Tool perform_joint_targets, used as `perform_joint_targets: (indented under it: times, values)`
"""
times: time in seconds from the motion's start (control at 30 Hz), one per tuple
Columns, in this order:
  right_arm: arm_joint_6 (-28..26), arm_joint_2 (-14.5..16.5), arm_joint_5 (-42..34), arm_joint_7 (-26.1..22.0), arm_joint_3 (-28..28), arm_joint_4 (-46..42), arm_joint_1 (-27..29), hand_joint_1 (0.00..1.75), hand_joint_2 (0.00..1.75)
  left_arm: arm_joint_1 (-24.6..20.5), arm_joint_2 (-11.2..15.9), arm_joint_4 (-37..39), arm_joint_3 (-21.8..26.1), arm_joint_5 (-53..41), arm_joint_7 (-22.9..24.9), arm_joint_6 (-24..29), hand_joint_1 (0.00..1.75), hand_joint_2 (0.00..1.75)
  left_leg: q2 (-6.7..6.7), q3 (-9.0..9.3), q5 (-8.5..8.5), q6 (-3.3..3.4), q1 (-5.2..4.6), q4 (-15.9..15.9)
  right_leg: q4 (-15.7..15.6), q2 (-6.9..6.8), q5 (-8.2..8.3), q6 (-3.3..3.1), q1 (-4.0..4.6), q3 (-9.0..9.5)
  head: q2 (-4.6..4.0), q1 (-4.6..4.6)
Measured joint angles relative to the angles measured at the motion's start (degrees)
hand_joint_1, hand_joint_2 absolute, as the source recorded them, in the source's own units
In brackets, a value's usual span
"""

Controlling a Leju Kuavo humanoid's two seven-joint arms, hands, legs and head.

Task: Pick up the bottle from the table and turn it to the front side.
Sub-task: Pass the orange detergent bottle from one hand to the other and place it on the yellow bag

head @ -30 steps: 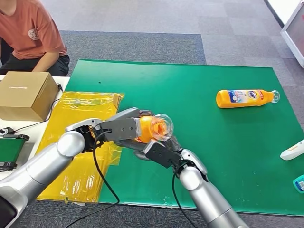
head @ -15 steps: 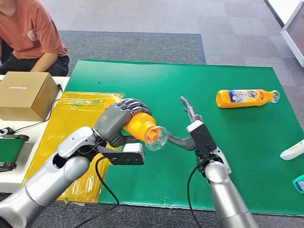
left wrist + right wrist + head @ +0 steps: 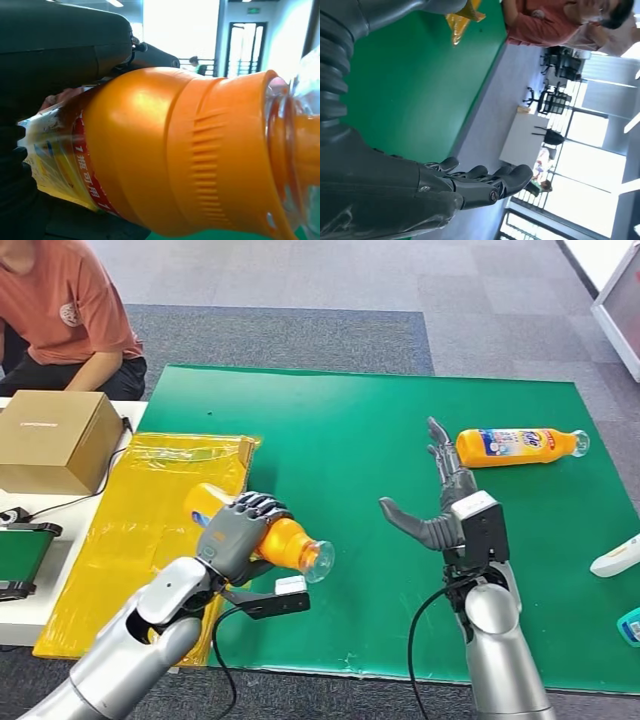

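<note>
My left hand (image 3: 238,535) grips an orange bottle (image 3: 290,544) around its middle, holding it on its side just above the green mat, clear cap toward the right. In the left wrist view the bottle (image 3: 181,155) shows its orange shoulder and a label with red print, with my fingers (image 3: 64,45) wrapped over it. My right hand (image 3: 445,500) is raised over the mat, open, fingers straight and thumb spread, empty; the right wrist view shows those fingers (image 3: 482,182) stretched out. A second orange bottle (image 3: 517,446) lies on its side at the far right of the mat.
A green mat (image 3: 362,420) covers the table, with a yellow plastic sheet (image 3: 151,500) at its left. A cardboard box (image 3: 53,438) sits further left. A person in an orange shirt (image 3: 64,310) sits at the back left. White and teal items (image 3: 619,558) lie at the right edge.
My right hand drew away from the bottle to the right. My left hand carried the bottle down and leftward toward the yellow sheet.
</note>
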Motion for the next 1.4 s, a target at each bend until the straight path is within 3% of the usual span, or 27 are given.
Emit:
perform_joint_targets:
  times: [0.4,0.43,0.53,0.57,0.77,1.0,1.17,1.4]
  values:
    - [0.39,0.09,-0.54,0.67,3.09,-8.18,-0.01,0.00,1.75,1.14,-6.82,19.88,7.43,-7.64,3.08,6.60,1.75,1.75,0.00,0.01,0.00,0.00,0.01,0.00,0.01,0.00,0.00,0.00,0.01,0.02,0.00,0.00]
    - [0.38,0.09,-0.59,0.69,3.27,-8.40,-0.01,0.00,1.75,1.00,-7.08,20.60,7.82,-7.91,3.15,6.77,1.61,1.75,0.00,0.02,0.00,0.00,0.01,0.00,0.01,0.00,0.00,0.00,0.01,0.03,-0.01,0.00]
    - [0.38,0.09,-0.81,0.70,3.58,-8.84,-0.01,0.00,1.75,0.40,-7.80,22.57,8.84,-8.70,3.45,7.20,0.31,1.75,0.00,0.04,0.01,-0.01,0.01,0.00,0.01,-0.01,0.00,0.00,0.01,0.06,0.00,0.00]
    - [0.38,0.09,-0.87,0.70,3.66,-8.91,-0.01,0.00,1.75,0.22,-8.05,23.26,9.27,-9.06,3.62,7.52,0.00,1.75,0.00,0.05,0.01,-0.01,0.01,0.00,0.01,0.00,0.01,0.00,0.01,0.07,0.01,0.00]
    - [0.24,0.09,-1.32,0.69,3.73,-8.97,0.26,0.00,1.75,0.19,-9.37,26.54,12.03,-11.61,4.45,11.23,0.00,1.75,0.00,0.06,0.06,-0.03,0.01,0.00,0.01,-0.01,0.02,0.00,0.01,0.07,0.01,0.01]
    - [-0.75,0.04,-1.46,0.58,3.70,-8.99,1.37,0.00,1.75,2.91,-10.31,25.43,15.46,-13.57,3.95,19.74,0.00,1.75,0.00,0.04,0.05,-0.03,0.02,0.00,0.01,0.00,0.02,-0.01,0.01,0.02,0.01,-0.01]
    - [-2.03,-0.19,-1.15,0.54,3.63,-9.92,3.25,0.00,1.75,6.34,-10.78,15.36,17.15,-6.99,-0.39,22.25,0.00,1.75,0.00,0.00,0.02,-0.01,0.01,0.00,0.01,0.00,0.00,0.00,0.01,-0.01,0.01,0.00]
    - [-4.28,-0.67,-0.86,0.09,3.53,-10.57,6.29,0.00,1.75,11.76,-10.88,-3.43,19.27,5.46,-9.90,33.49,0.00,1.75,0.00,0.00,-0.01,-0.01,0.02,0.00,0.01,0.00,-0.01,-0.02,0.02,0.00,0.00,0.01]
